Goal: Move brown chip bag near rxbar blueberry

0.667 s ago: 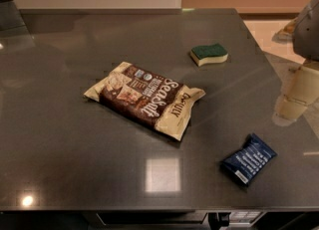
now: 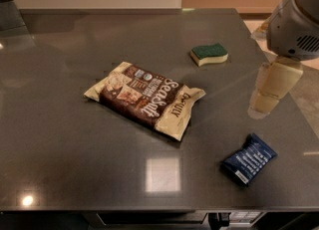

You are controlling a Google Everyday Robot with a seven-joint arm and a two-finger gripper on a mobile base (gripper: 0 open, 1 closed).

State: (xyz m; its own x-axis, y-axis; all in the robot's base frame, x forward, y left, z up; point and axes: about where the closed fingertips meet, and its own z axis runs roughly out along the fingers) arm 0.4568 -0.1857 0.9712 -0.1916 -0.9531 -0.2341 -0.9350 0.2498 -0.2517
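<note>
camera view: brown chip bag (image 2: 145,99) lies flat near the middle of the dark table (image 2: 75,174), long axis slanting down to the right, nothing touching it. rxbar blueberry (image 2: 249,159) sits well apart from it, close to the table's front-right edge. green-topped sponge (image 2: 209,54) lies further back on the right. gripper (image 2: 262,105) hangs over the right side, between sponge and bar, empty and clear of the bag; open or closed, cannot tell from this angle. risks, as judged: the bag is flat and looks slick, so a top grasp may catch only film and slip. set down carelessly, the big bag could cover the bar or nudge it off the near edge. a low reach across might clip the sponge.
</note>
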